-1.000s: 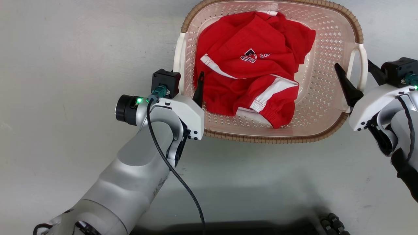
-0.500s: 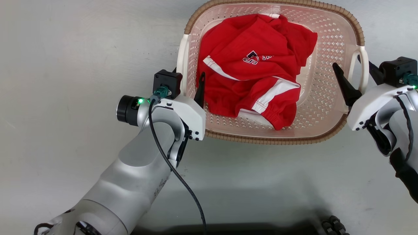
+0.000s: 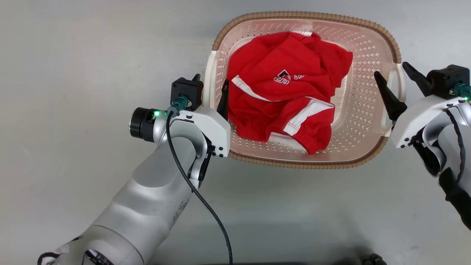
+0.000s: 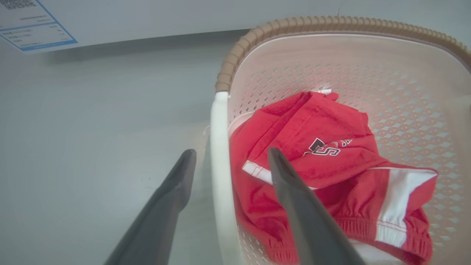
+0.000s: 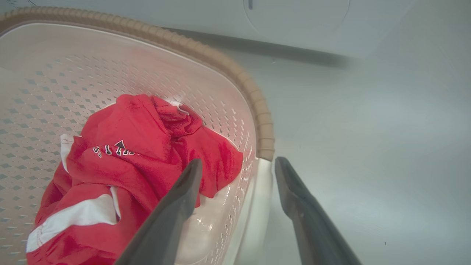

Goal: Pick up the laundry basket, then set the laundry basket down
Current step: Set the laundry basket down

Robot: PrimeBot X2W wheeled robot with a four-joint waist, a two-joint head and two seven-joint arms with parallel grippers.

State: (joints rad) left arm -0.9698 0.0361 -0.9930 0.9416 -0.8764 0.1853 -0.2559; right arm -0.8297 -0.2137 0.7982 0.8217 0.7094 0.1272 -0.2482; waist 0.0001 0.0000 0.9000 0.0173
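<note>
The laundry basket (image 3: 305, 15), pale pink with a brown woven-look rim, stands on the grey floor and holds a crumpled red garment (image 3: 287, 92) with white stripes. My left gripper (image 3: 211, 81) is open, one finger inside the basket and one outside, astride the white left handle (image 3: 209, 79). In the left wrist view that handle (image 4: 219, 147) runs up between the spread fingers of the left gripper (image 4: 232, 151). At the other side my right gripper (image 3: 390, 70) is open astride the right handle (image 3: 400, 79). The right wrist view shows the right gripper (image 5: 238, 161) around this handle (image 5: 262, 191).
A white appliance panel with a blue-framed label (image 4: 33, 33) stands beyond the basket, and its round door outline (image 5: 294, 22) appears in the right wrist view. Bare grey floor (image 3: 92, 73) lies to the left and in front of the basket.
The basket has shifted down the head view and looks slightly smaller. Both grippers kept their places, open; the right outer finger now stands clear of the handle.
</note>
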